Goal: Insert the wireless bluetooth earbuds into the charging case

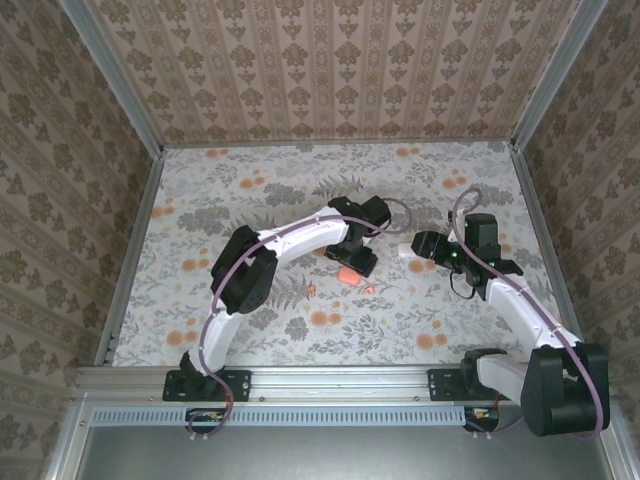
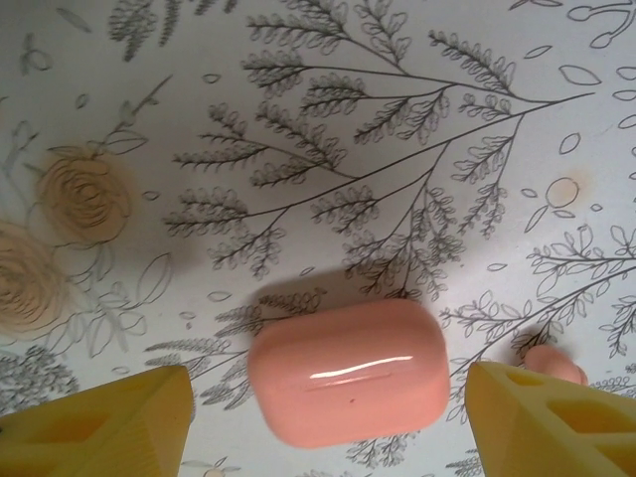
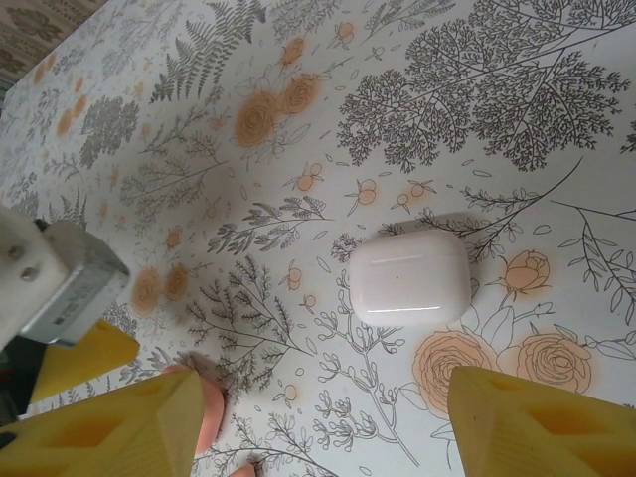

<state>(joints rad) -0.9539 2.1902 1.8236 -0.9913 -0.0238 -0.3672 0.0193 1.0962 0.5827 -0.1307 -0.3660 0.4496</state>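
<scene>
Pink earbud (image 2: 552,360) half hidden behind a finger (image 2: 542,427) at 3 o'clock of pink case (image 2: 343,373), loose between left gripper's (image 2: 330,383) parted jaws; right gripper (image 3: 326,383) parted, white case (image 3: 409,278) at 1 o'clock.

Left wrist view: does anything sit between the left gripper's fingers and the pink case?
Nothing visible does. The pink case lies closed on the table, in the gap between the open yellow fingers. A small pink earbud lies beside one finger, outside that gap.
</scene>
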